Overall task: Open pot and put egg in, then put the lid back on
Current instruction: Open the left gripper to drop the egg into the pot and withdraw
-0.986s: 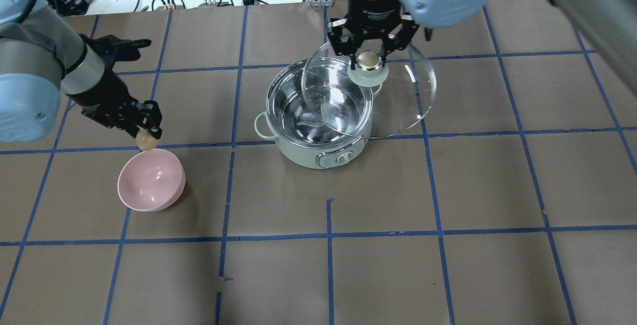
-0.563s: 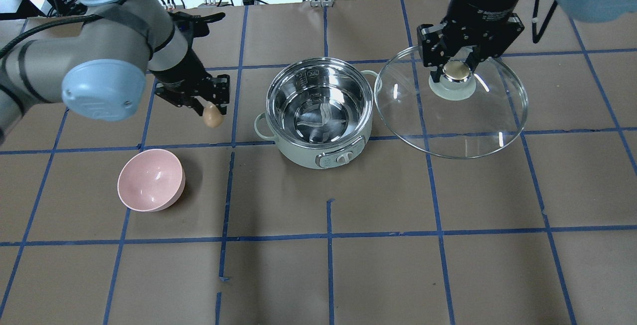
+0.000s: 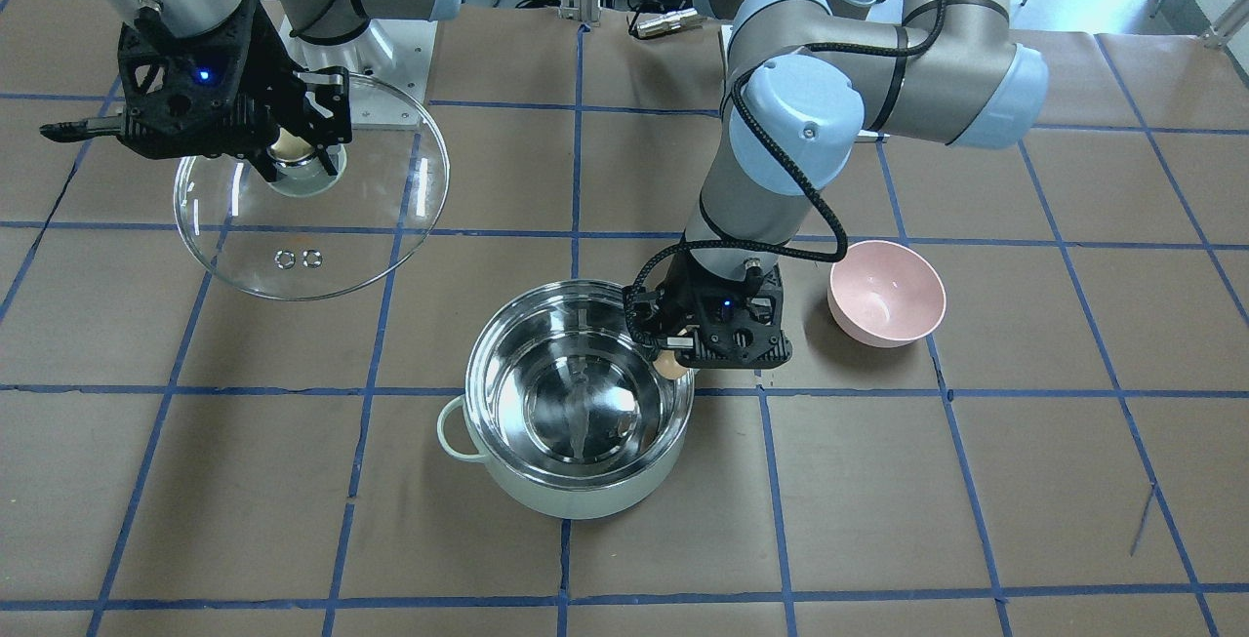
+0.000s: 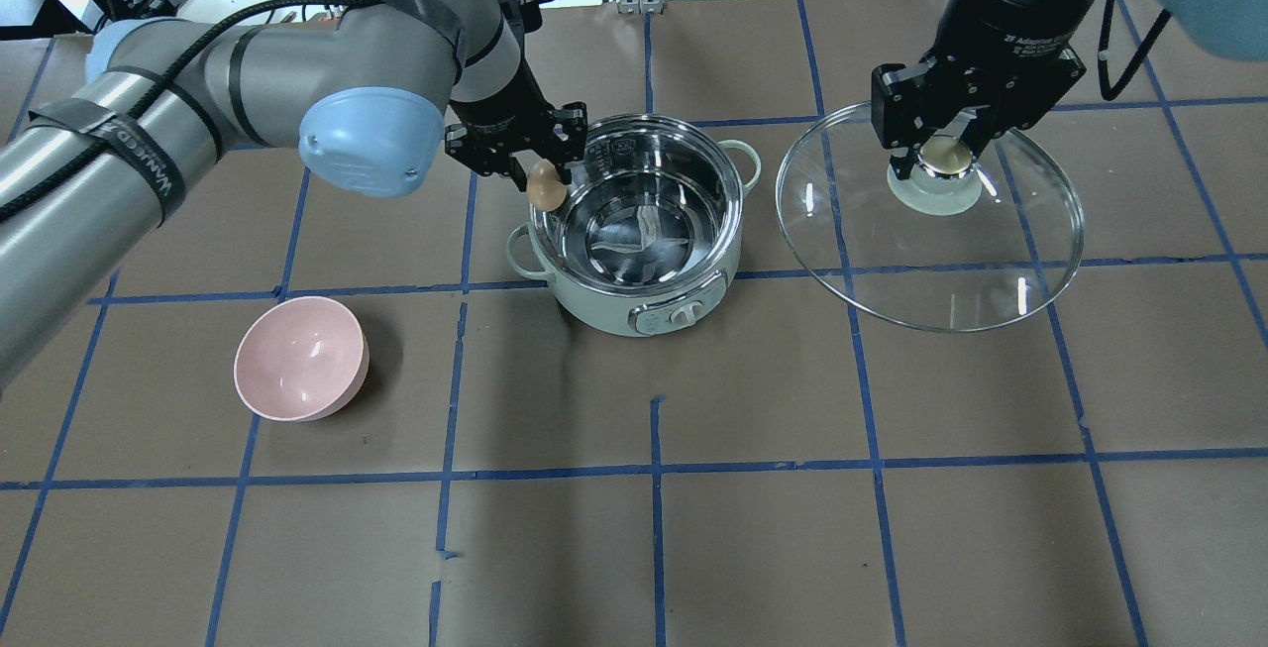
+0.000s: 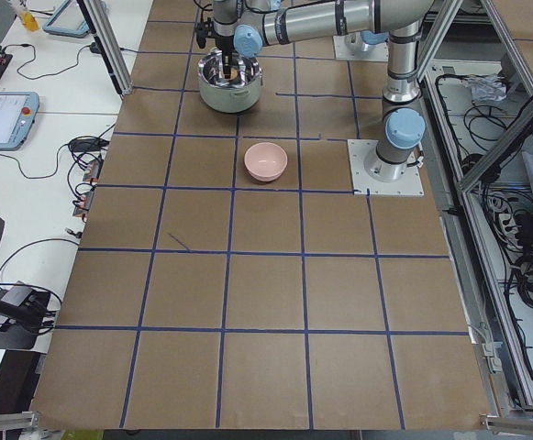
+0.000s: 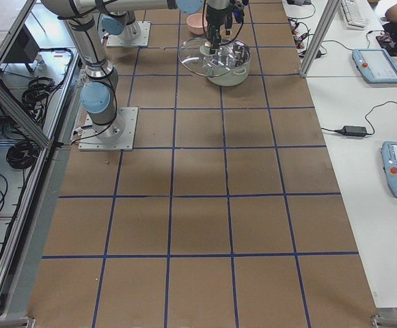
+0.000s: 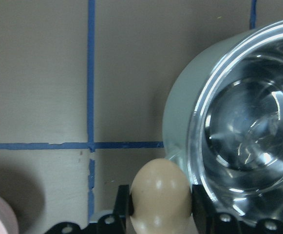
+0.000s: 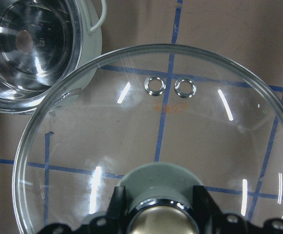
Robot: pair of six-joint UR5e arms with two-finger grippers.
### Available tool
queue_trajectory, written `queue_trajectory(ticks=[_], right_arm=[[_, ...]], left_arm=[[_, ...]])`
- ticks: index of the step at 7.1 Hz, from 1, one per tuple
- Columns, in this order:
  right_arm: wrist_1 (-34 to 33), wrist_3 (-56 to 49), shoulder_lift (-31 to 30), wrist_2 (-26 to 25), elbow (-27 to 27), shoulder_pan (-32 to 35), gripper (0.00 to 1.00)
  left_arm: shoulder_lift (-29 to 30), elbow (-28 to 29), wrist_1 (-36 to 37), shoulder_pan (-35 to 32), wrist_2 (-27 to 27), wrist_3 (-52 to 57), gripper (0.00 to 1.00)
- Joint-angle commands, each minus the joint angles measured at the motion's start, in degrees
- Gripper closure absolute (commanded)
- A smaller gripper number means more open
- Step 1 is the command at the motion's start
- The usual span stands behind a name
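Observation:
The mint-green pot [image 4: 639, 305] [image 3: 585, 496] stands open at the table's middle, its steel inside empty. My left gripper [image 4: 543, 181] [image 3: 673, 362] is shut on the tan egg [image 4: 545, 186] [image 3: 669, 365] [image 7: 160, 192] and holds it just above the pot's left rim. My right gripper [image 4: 946, 160] [image 3: 293, 151] is shut on the knob of the glass lid [image 4: 931, 261] [image 3: 293, 247] [image 8: 156, 126] and holds the lid in the air to the right of the pot. The pot [image 8: 34, 48] also shows in the right wrist view.
A pink bowl [image 4: 300, 358] [image 3: 886, 293] sits empty on the table, left of and nearer than the pot. Blue tape lines grid the brown table cover. Cables and boxes lie along the far edge.
My left gripper carried the egg right, from beside the bowl to the pot's left rim. My right gripper carried the lid off the pot to the right.

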State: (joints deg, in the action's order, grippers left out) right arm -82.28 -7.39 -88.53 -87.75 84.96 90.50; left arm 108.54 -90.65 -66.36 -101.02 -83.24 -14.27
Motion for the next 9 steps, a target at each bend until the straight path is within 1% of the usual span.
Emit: queue_trajectory(ticks=[1, 2, 3, 4, 5, 6, 7, 8, 9], right_arm=[[-0.16, 0.27, -0.16, 0.65, 0.12, 0.46, 0.79], [-0.25, 0.27, -0.24, 0.73, 0.03, 0.64, 0.78], [-0.51, 0.27, -0.07, 0.91, -0.06, 0.73, 0.78], [-0.51, 0.19, -0.07, 0.91, -0.15, 0.73, 0.78], [-0.42, 0.19, -0.07, 0.91, -0.06, 0.73, 0.78], [-0.51, 0.27, 0.02, 0.91, -0.23, 0.81, 0.78], [-0.51, 0.27, 0.11, 0.91, -0.32, 0.90, 0.78], [-0.60, 0.27, 0.37, 0.91, -1.02, 1.16, 0.77], [-0.69, 0.27, 1.68, 2.13, -2.33, 2.56, 0.77]], left_arm=[[2.72, -0.23, 1.23, -2.16, 0.01, -0.58, 0.82], [3.60, -0.23, 3.33, -2.34, -0.08, -0.06, 0.72], [3.52, -0.31, 3.26, -2.43, -0.43, 0.30, 0.23], [1.35, -0.40, 2.65, -2.35, -0.52, 0.65, 0.08], [-1.28, 1.25, -1.45, -1.13, -0.61, 2.74, 0.04], [-4.88, 1.27, -6.19, 3.50, -1.30, 5.02, 0.04], [-9.61, 1.35, -11.11, 9.81, -2.44, 8.61, 0.03], [-14.79, 0.83, -18.12, 13.61, -2.97, 16.39, 0.03], [-19.37, 1.44, -26.45, 17.48, -5.68, 20.47, 0.03]])
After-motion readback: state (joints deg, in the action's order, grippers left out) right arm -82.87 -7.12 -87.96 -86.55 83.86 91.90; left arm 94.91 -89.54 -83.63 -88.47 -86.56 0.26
